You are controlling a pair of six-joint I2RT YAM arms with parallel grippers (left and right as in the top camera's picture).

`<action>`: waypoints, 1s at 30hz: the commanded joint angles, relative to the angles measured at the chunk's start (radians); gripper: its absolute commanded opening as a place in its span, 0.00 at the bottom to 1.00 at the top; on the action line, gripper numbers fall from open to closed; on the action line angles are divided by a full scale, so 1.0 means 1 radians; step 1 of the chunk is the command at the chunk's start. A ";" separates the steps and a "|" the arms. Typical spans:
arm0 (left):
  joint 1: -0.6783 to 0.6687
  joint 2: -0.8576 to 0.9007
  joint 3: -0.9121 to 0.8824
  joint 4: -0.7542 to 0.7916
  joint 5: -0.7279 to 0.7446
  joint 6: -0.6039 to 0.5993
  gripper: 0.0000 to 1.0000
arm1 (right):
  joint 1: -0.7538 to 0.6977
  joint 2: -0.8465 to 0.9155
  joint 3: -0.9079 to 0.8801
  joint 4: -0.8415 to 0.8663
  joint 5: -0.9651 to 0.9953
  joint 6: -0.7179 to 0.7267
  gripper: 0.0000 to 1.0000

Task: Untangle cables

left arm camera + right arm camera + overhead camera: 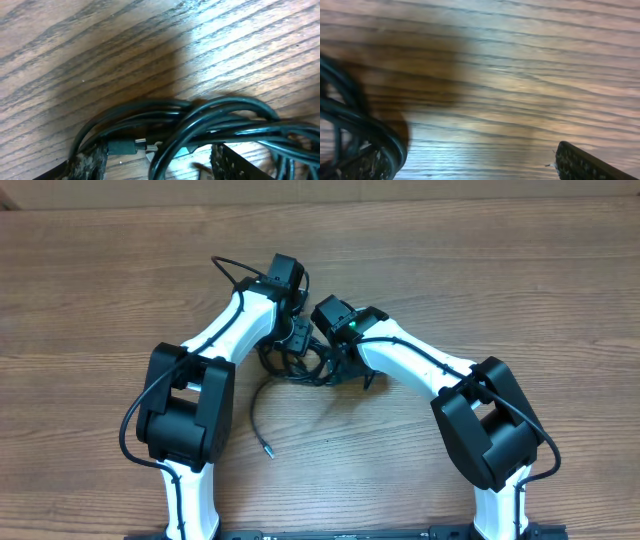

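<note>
The cables [288, 370] are still knotted together – a dark clump at the middle of the desk [90, 280], right under where the two arms meet. Only one strand has come free of the heap: a loose end [256, 420] that runs toward the near side and finishes in a small plug tip [269, 450]. Everything else still reads as one snarl, so I judge the job barely started, with every cord yet to be pulled away and laid out alone.

In the left wrist view the left claw [160, 162] stands partly apart, astride the bundle. Several looped strands cross between its fingers [91, 162], and a plug [131, 146] lies just beside one of them. Bare wood shows in the gap, so nothing looks pinched.

The right claw [470, 167] is spread wide and empty. The edge of the tangle [355, 125] sits at its left finger – a loop bends round its tip, just inside the gap.

What remains is to pick one strand or plug, grip it, and draw it out while the other claw pins the rest.
</note>
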 commanded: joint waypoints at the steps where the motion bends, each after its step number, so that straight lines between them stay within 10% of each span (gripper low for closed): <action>1: 0.037 0.054 -0.017 -0.013 -0.160 -0.045 0.66 | -0.052 0.031 -0.016 -0.055 0.107 -0.013 1.00; 14: 0.039 0.054 -0.017 -0.005 -0.058 -0.017 0.66 | -0.075 0.013 0.180 -0.167 -0.320 -0.201 1.00; 30: 0.043 0.024 0.042 -0.097 -0.016 -0.019 0.62 | -0.055 0.014 0.060 0.036 -0.354 -0.197 1.00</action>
